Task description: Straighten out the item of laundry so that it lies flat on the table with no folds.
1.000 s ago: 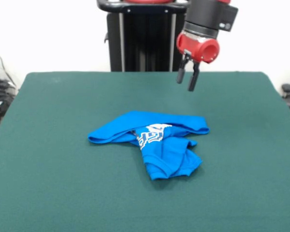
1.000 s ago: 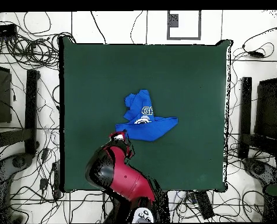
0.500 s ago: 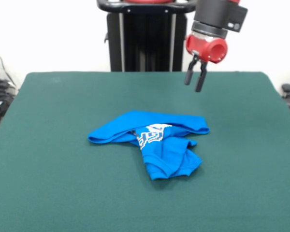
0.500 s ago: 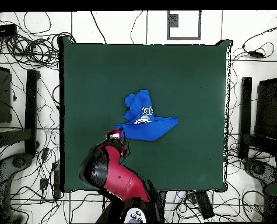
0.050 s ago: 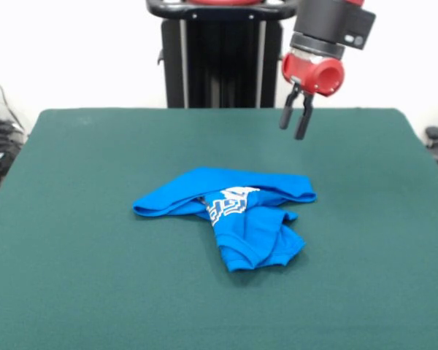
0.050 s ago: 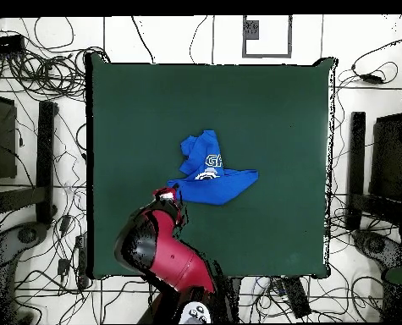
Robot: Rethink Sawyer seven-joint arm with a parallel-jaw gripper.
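Observation:
The item of laundry (image 5: 233,211) (image 6: 212,178) is a small bright blue garment with white lettering. It lies crumpled and folded over itself near the middle of the dark green table (image 5: 87,233) (image 6: 272,101). My gripper (image 5: 293,127) hangs in the air above the table's far side, beyond the garment's right end in the front view and not touching it. Its two black fingers stand slightly apart with nothing between them. From overhead, the gripper (image 6: 167,195) sits just at the garment's lower left corner, mostly covered by the red arm.
A black pedestal (image 5: 212,58) stands behind the table's far edge. Cables and stands (image 6: 35,169) surround the table on the floor. Bare green felt lies on all sides of the garment.
Over the last second the gripper shifted a little to the right in the front view, then held still. The garment has not moved.

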